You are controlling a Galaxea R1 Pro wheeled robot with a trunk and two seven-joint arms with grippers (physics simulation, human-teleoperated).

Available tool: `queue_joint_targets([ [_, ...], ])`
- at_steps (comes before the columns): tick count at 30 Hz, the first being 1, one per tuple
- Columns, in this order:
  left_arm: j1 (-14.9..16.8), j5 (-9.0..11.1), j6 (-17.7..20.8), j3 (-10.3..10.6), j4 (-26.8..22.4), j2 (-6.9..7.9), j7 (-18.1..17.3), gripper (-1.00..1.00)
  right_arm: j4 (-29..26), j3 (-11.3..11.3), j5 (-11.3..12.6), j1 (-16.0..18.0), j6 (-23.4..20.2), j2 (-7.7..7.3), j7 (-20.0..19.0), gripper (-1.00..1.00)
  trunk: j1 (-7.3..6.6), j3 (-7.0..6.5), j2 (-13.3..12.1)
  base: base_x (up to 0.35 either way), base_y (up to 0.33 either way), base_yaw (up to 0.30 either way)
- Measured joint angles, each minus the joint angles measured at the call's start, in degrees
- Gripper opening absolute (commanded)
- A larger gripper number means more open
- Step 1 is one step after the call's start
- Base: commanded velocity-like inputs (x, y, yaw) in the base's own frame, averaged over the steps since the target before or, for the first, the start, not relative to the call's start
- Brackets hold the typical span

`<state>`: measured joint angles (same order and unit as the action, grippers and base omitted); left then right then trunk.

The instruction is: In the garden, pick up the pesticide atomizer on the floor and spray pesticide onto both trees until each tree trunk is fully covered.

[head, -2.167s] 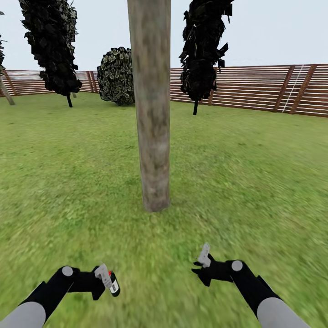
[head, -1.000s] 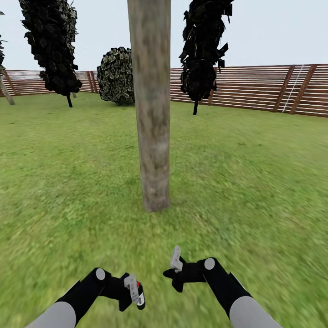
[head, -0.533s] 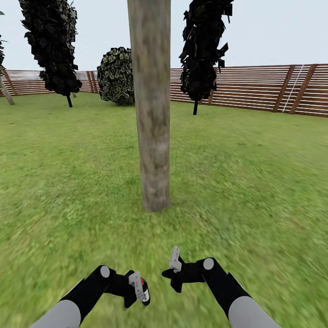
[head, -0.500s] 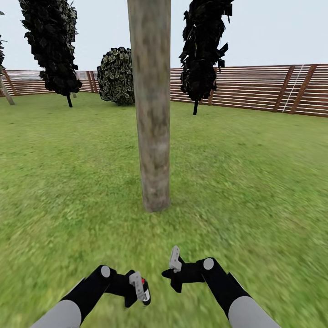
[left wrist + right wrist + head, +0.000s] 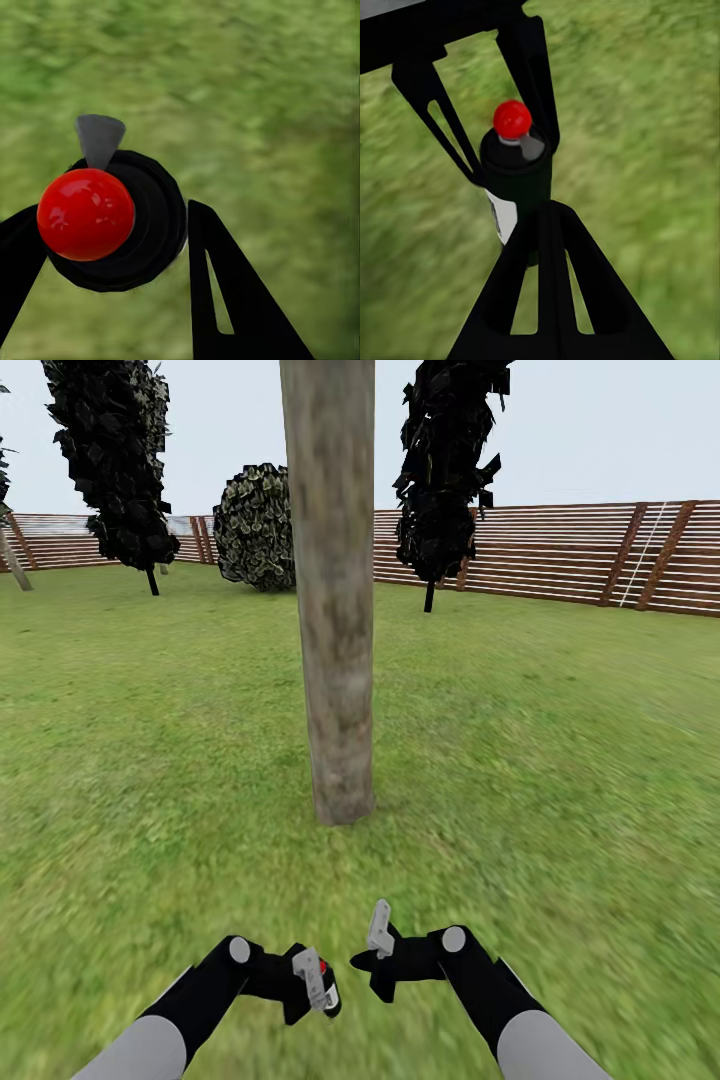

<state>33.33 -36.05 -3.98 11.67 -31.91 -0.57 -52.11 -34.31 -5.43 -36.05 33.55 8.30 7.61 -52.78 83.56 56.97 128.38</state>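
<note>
Head view: a thick, mottled grey-beige tree trunk [image 5: 335, 610] is rising from blurry grass [image 5: 560, 760], with a slatted brown fence [image 5: 560, 560] behind. The left hand [image 5: 312, 985] is gripping the small dark pesticide atomizer [image 5: 327, 985]; the right hand [image 5: 378, 945] is hovering just beside it, fingers together.

Left wrist view: the glossy red ball top of the atomizer [image 5: 86, 214] is sitting between black fingers [image 5: 225, 300].

Right wrist view: the right hand's black triangular fingers [image 5: 547, 300] are lying closed and empty before the cylindrical, white-labelled bottle.

You are facing the tree trunk [image 5: 333, 610] dead ahead on the grass [image 5: 560, 760], the fence [image 5: 560, 560] running behind it.
</note>
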Motion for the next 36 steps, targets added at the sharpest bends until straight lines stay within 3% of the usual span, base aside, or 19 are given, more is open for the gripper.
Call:
queue_joint_targets([
  [36, -0.12, -0.23, -0.08, 0.08, -0.36, -2.49, 0.07, -1.0, 0.0, 0.0, -0.01, 0.0, 0.0, 0.02, 0.0, -1.0, 0.0, 0.0, 0.0, 0.0, 0.0, 0.0],
])
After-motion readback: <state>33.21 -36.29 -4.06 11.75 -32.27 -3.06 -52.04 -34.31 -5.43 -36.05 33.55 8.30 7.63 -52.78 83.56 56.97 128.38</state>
